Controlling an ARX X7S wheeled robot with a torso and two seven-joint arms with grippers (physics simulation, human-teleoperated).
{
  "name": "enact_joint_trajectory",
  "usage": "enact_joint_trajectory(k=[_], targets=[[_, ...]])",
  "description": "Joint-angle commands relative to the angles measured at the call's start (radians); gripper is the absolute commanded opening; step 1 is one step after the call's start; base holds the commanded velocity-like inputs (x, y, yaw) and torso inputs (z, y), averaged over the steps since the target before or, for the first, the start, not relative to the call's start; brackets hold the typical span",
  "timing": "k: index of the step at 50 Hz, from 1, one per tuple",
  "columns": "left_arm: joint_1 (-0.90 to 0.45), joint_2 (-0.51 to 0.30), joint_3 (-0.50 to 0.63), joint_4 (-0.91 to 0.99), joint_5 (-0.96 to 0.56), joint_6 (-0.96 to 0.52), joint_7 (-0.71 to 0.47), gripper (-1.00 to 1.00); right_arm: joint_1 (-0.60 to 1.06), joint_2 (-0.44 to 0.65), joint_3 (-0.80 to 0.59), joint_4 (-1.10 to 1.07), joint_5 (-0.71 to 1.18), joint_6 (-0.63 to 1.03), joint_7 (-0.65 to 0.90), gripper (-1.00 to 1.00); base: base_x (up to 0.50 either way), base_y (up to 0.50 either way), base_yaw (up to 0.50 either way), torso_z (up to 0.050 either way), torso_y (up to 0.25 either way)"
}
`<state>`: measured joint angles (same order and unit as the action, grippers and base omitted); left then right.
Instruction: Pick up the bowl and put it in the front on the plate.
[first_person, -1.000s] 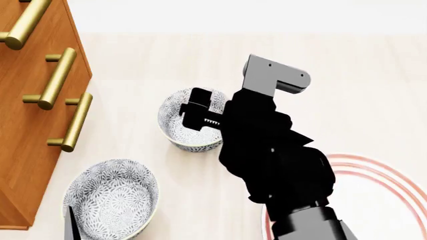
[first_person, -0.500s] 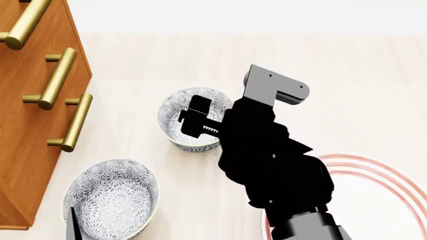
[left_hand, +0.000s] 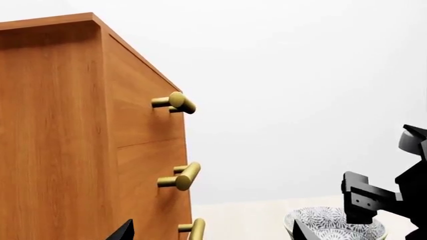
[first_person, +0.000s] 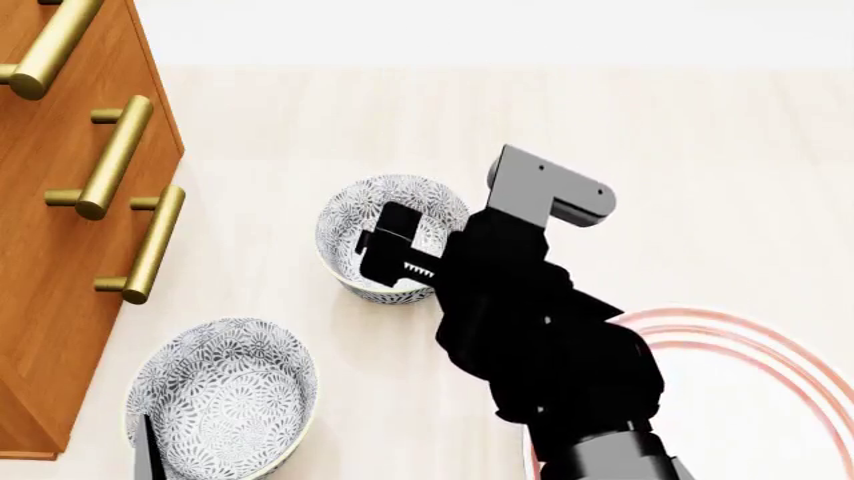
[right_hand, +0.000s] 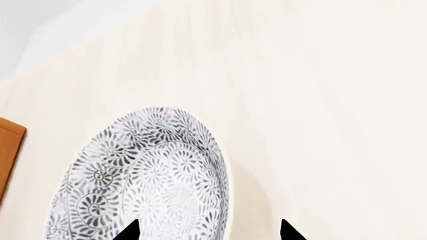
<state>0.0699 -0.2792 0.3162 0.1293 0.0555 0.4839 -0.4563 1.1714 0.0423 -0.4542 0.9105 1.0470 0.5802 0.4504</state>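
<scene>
The bowl (first_person: 378, 232), white with a grey-blue flower pattern, stands on the pale table, in the middle of the head view. My right gripper (first_person: 390, 246) hangs over its right rim and is open. In the right wrist view one fingertip (right_hand: 130, 231) is over the bowl's (right_hand: 153, 175) inside and the other is outside the rim, above the table. The plate (first_person: 761, 345), white with red rings, lies at the near right, partly hidden by my right arm. My left gripper (left_hand: 212, 234) is open and empty near the cabinet.
A second, matching bowl (first_person: 227, 395) sits at the near left, with a left fingertip (first_person: 144, 452) at its edge. A wooden cabinet (first_person: 54, 260) with brass handles (first_person: 114, 155) fills the left side. Bare table stretches behind and to the right of the bowls.
My right gripper has slid a little nearer and lower over the bowl's rim. The bowls, the plate and my left arm have not moved.
</scene>
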Motion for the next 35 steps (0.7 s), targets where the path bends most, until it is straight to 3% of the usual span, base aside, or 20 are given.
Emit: enact_joint_trajectory(k=[1,21,22,35], targets=[[-0.002,-0.003,0.004,-0.004,0.001,0.002,-0.004,1.00,-0.002,-0.004,-0.004,0.017,0.015,-0.008,-0.004,1.00,0.00,0.00,0.00,0.000,0.000],[-0.004,-0.009,0.012,-0.001,-0.001,-0.003,-0.010,1.00,-0.009,-0.002,-0.050,0.009,0.009,-0.023,-0.011,1.00,0.00,0.00,0.00,0.000,0.000],[-0.004,-0.010,0.012,0.000,-0.002,-0.004,-0.010,1.00,-0.009,-0.002,-0.052,0.009,0.009,-0.023,-0.012,-1.00,0.00,0.00,0.00,0.000,0.000],[-0.008,-0.012,0.015,-0.010,-0.010,-0.001,-0.015,1.00,-0.014,0.007,-0.075,-0.028,0.013,-0.014,0.002,-1.00,0.00,0.00,0.00,0.000,0.000]])
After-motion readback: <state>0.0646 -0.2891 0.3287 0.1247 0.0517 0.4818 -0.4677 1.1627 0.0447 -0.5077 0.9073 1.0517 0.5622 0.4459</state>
